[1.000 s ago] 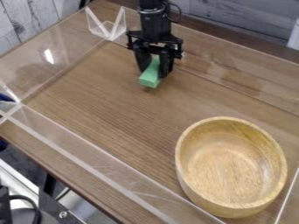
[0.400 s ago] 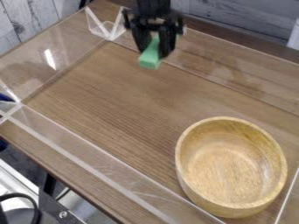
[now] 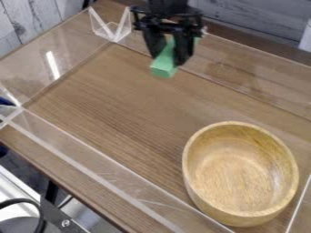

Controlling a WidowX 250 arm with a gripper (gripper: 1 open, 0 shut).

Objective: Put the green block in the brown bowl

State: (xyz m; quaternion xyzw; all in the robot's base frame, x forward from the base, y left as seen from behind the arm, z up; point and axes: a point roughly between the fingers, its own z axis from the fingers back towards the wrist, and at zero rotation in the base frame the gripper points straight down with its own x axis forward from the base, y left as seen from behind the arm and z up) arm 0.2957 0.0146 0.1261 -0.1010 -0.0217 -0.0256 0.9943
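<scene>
The green block hangs in the air above the far part of the table, gripped between the black fingers of my gripper, which is shut on it and points downward. The block's lower end pokes out below the fingers. The brown bowl is a wide wooden dish with a thick rim, resting at the near right, well apart from the gripper and with nothing inside it.
Clear acrylic walls fence the wooden tabletop on all sides. A folded clear plastic piece stands at the far left corner, just left of the arm.
The gripper has lifted the green block off the table and carried it up and slightly to the right. The bowl has stayed put.
</scene>
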